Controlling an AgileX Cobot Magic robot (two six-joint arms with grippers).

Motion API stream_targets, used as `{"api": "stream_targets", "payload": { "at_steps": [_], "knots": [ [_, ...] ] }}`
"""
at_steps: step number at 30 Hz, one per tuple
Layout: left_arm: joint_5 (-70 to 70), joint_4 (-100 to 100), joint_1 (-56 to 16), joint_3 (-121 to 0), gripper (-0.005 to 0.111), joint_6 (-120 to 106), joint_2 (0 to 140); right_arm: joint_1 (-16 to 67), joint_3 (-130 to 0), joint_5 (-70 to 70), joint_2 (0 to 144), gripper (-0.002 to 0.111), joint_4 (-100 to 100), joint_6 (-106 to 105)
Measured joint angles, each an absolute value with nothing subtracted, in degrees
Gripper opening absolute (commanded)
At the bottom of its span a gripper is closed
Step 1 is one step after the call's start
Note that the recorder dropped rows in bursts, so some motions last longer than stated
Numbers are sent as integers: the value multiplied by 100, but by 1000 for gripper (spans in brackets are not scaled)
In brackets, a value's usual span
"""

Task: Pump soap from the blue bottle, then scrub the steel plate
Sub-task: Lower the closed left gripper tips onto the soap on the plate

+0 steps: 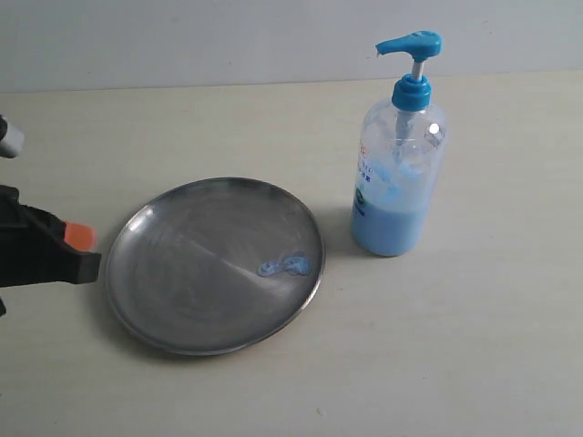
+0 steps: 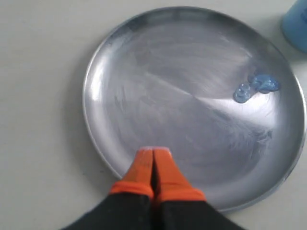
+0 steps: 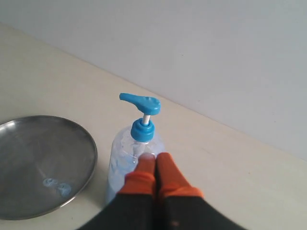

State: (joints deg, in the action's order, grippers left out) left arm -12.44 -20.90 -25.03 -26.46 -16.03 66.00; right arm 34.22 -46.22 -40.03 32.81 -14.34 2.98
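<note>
The steel plate lies flat on the table left of centre, with a small blob of light blue soap near its right rim. To the right of the plate stands the blue bottle, upright, with its pump head raised. My left gripper hovers at the plate's left edge. In the left wrist view this gripper is shut and empty over the plate's rim, far from the soap. My right gripper is shut and empty, in front of the bottle and higher than its pump head.
The pale table runs back to a plain grey wall behind the bottle. Nothing else stands on the table. The right arm is outside the exterior view.
</note>
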Motion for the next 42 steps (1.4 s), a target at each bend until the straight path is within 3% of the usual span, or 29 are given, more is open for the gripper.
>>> {"api": "stream_targets", "payload": {
  "at_steps": [14,27,42],
  "knots": [
    [-2676,-2315,-2816,-4364,0,-1603,8174,3422,-3486,-3176,2639,0,-1896,1013],
    [-2992,-2490,-3527,-5740,0,-1603,9947,3422,-3432,-3100,2618,0,-1896,1027],
    [-3355,-2868,-3609,-6592,0,-1603,11069,3422,-3432,-3076,2618,0,-1896,1027]
  ]
}}
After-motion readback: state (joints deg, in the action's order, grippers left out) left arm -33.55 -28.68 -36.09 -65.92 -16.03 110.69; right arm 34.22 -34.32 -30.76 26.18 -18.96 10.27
